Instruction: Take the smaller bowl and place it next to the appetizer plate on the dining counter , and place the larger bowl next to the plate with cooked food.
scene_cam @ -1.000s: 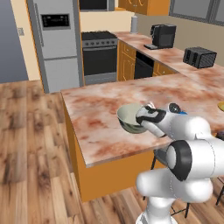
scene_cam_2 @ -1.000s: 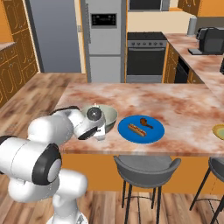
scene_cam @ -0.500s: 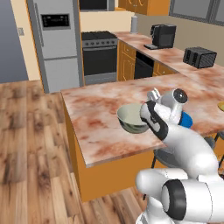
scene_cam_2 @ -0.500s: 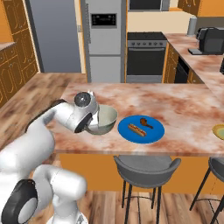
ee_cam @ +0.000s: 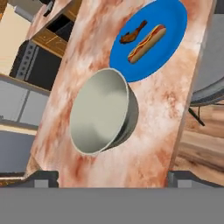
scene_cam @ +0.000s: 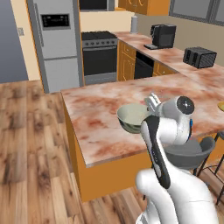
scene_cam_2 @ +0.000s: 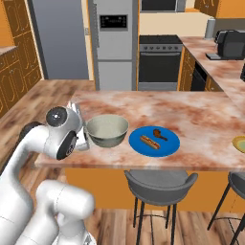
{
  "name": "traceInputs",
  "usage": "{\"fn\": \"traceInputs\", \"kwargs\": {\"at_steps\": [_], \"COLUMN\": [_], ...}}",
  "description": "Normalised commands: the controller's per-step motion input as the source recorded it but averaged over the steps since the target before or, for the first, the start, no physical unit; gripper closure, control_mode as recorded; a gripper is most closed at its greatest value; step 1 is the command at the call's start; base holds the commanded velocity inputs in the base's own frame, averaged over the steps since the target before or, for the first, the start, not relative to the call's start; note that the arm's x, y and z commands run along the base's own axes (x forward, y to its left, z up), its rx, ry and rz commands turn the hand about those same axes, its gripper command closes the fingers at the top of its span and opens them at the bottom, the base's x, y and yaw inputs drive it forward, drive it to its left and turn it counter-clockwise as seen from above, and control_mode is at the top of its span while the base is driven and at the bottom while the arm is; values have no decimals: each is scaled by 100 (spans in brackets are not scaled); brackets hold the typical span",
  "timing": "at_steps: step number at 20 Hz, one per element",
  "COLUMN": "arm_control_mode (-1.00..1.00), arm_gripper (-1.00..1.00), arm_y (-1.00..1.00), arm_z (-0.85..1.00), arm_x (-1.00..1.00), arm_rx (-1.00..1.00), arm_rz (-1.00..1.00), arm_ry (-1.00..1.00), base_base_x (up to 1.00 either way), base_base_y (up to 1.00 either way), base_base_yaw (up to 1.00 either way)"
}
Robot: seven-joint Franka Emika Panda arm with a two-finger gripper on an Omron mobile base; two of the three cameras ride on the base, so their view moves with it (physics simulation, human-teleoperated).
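Observation:
The larger bowl (ee_cam: pixel 101 113), grey-green outside and cream inside, stands upright on the dining counter (scene_cam_2: pixel 143 103), its rim close beside the blue plate with cooked food (ee_cam: pixel 151 41). That plate (scene_cam_2: pixel 154 140) carries a sausage in a bun and a brown drumstick. My gripper (ee_cam: pixel 113 178) is open and drawn back from the bowl, with nothing between its fingertips (ee_cam: pixel 43 177). From the base it hovers just left of the bowl (scene_cam_2: pixel 107 130), at the counter's near edge. The bowl (scene_cam: pixel 132 118) also sits beside the hand (scene_cam: pixel 151 101). The smaller bowl is out of view.
Grey stools (scene_cam_2: pixel 160 184) stand under the counter's front edge. A pale yellow plate (scene_cam_2: pixel 239 143) lies at the counter's far right. A coffee machine (scene_cam: pixel 162 36) and a toaster (scene_cam: pixel 199 57) stand on the back counter, with the stove (scene_cam: pixel 99 54) and fridge (scene_cam: pixel 57 43) behind.
The gripper was at the larger bowl's rim; it has let go and pulled back and up. The bowl stays in place beside the blue plate.

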Motion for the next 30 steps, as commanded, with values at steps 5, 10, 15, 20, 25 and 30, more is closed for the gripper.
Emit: {"fn": "traceInputs", "kwargs": {"at_steps": [5,10,15,20,25,30], "arm_control_mode": [100,100,100,100,100,100], "arm_gripper": [-100,-100,-100,-100,-100,-100], "arm_y": [40,0,0,0,0,0], "arm_z": [-2,0,0,0,0,0], "arm_x": [-39,0,0,0,0,0], "arm_rx": [-11,0,0,0,0,0], "arm_rz": [14,0,0,0,0,0], "arm_ry": [-3,0,0,0,0,0], "base_base_x": [-41,-50,3,100,100,100], "base_base_y": [60,100,100,82,53,4], "base_base_yaw": [32,62,29,-6,-17,-21]}}
